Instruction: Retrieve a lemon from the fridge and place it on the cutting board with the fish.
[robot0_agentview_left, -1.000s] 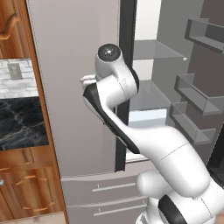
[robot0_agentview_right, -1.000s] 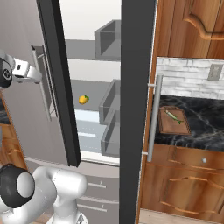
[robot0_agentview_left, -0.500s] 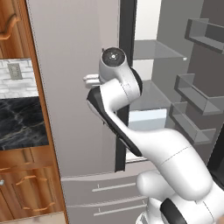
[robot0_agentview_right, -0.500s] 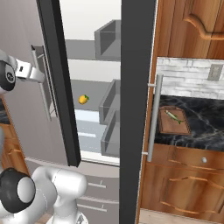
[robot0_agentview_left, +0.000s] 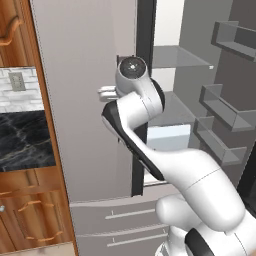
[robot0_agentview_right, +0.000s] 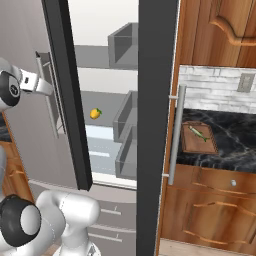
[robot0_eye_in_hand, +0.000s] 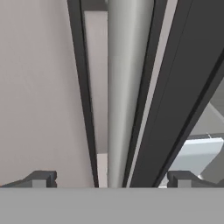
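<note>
Lemon (robot0_agentview_right: 95, 114), small, oval and bright yellow, sits untouched on a grey shelf inside the tall light-grey fridge (robot0_agentview_left: 90, 90), whose doors stand ajar. The two-finger gripper (robot0_eye_in_hand: 109, 178) hangs with jaws spread wide, empty, astride the silver bar handle (robot0_eye_in_hand: 124, 87). Fetching and placing remain. On the reddish-brown cutting board (robot0_agentview_right: 199, 139), the greenish fish (robot0_agentview_right: 199, 133) is clearly visible.

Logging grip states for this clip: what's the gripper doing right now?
Gripper: open, jaws spread either side of the fridge door handle, holding nothing.
</note>
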